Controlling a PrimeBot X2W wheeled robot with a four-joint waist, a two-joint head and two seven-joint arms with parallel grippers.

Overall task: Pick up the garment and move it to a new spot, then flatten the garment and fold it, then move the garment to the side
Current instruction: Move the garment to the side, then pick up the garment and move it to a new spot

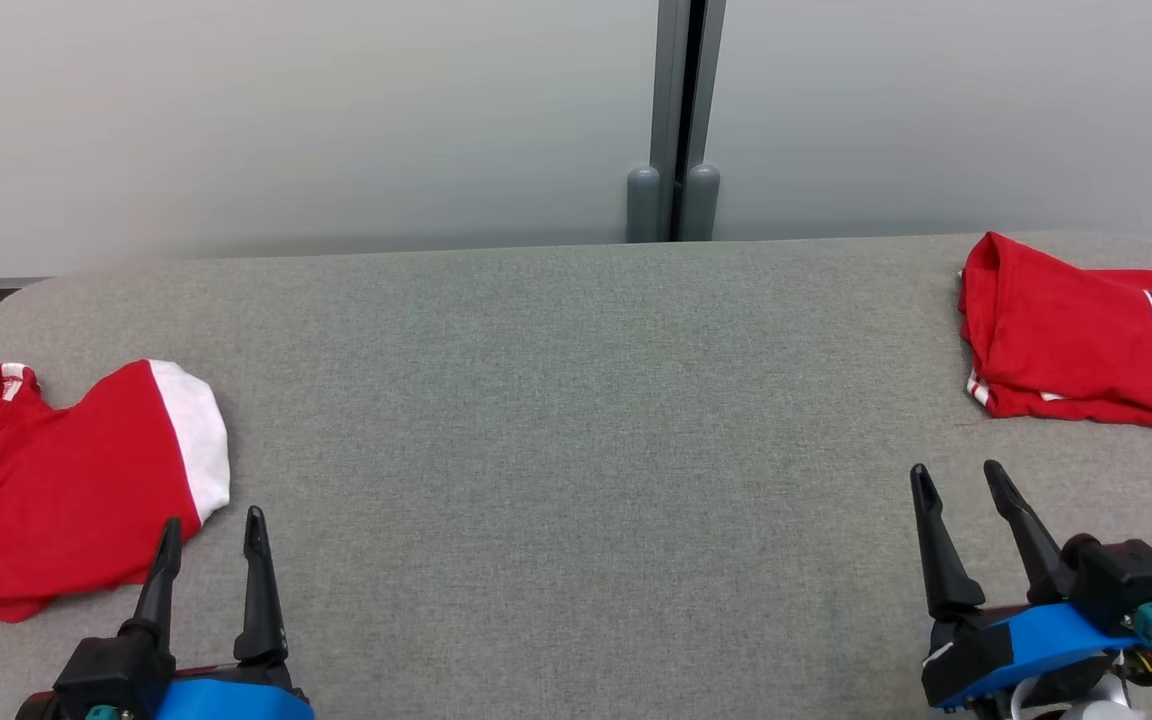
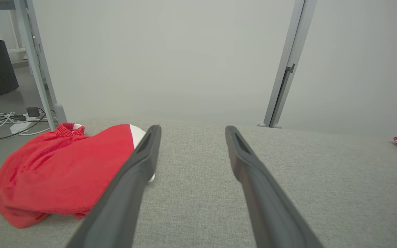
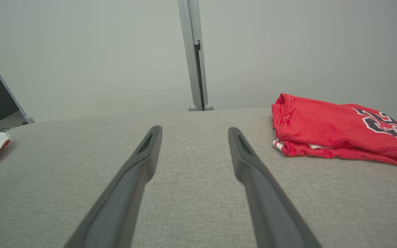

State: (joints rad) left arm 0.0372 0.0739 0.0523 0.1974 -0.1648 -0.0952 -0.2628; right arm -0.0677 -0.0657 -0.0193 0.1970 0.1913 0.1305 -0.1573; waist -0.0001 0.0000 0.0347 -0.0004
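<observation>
A crumpled red garment with a white band lies at the table's left edge, also seen in the left wrist view. My left gripper stands open just right of it, its left finger crossing in front of the cloth's white edge. A folded red jersey with dark numerals rests at the far right. Short of it, near the front edge, my right gripper is open and holds nothing.
The grey fabric tabletop stretches bare between the two garments. A pale partition wall with a grey metal post stands behind the table. Cables and a power strip lie on the floor beyond the left end.
</observation>
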